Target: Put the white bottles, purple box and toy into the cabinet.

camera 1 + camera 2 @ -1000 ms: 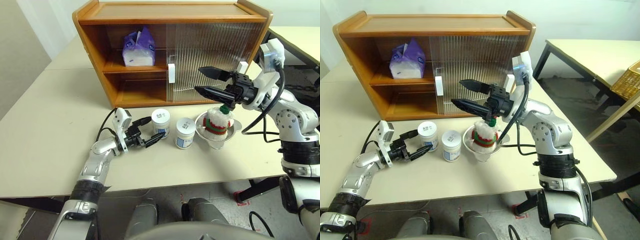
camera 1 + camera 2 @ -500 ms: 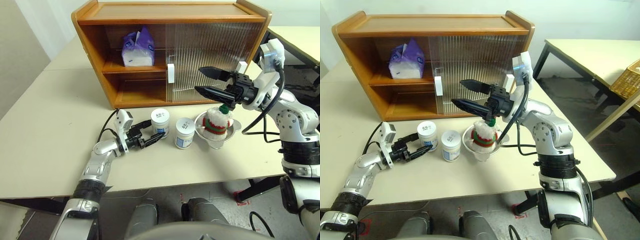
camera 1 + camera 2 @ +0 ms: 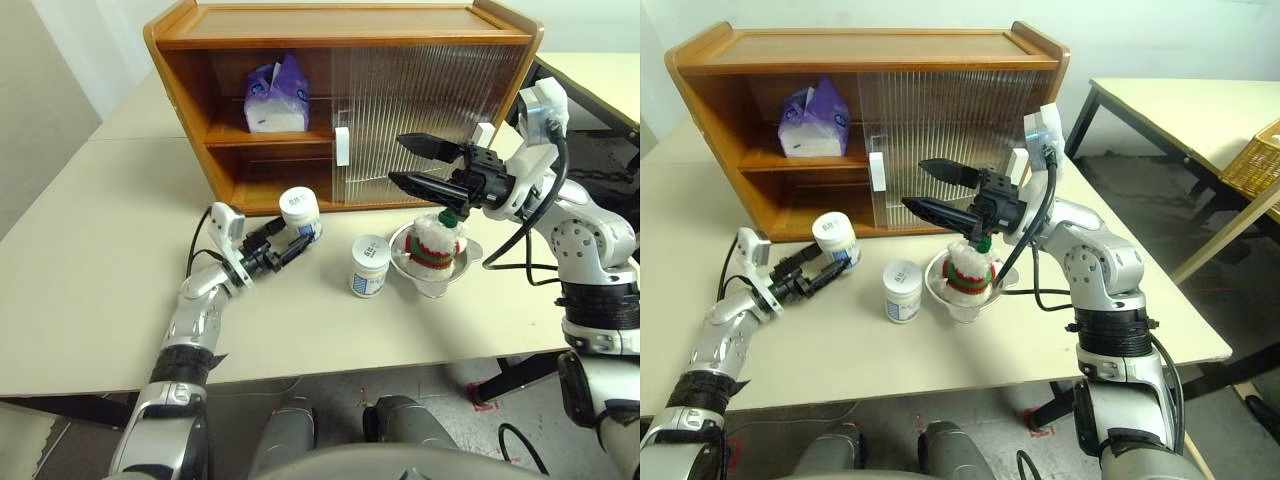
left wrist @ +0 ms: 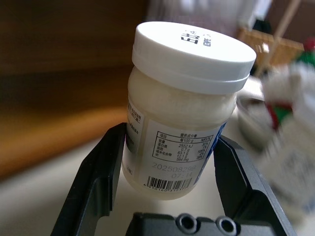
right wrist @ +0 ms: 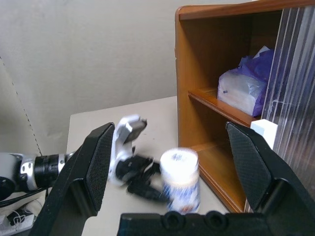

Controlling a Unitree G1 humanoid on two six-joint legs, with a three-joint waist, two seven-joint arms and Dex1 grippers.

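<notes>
My left gripper (image 3: pixel 293 236) is shut on one white bottle (image 3: pixel 300 211), holding it tilted above the table just in front of the cabinet's (image 3: pixel 340 40) open lower shelf. In the left wrist view the bottle (image 4: pixel 179 123) sits between both black fingers (image 4: pixel 93 182). The other white bottle (image 3: pixel 370 265) stands on the table. Beside it, the toy (image 3: pixel 437 240) sits in a silver bowl (image 3: pixel 402 256). My right gripper (image 3: pixel 403 160) hangs open, empty, just above and left of the toy. The purple box (image 3: pixel 277 95) rests on the upper shelf.
Ribbed sliding doors (image 3: pixel 430 100) cover the cabinet's right half; the left half stands open. A white handle (image 3: pixel 342 146) marks the door's edge. Another table (image 3: pixel 1180 110) and a wicker basket (image 3: pixel 1255 160) stand off to the right. Bare tabletop stretches to the left.
My left gripper closed on the left-hand white bottle, then lifted it off the table, up and toward the cabinet. The right arm has stayed still.
</notes>
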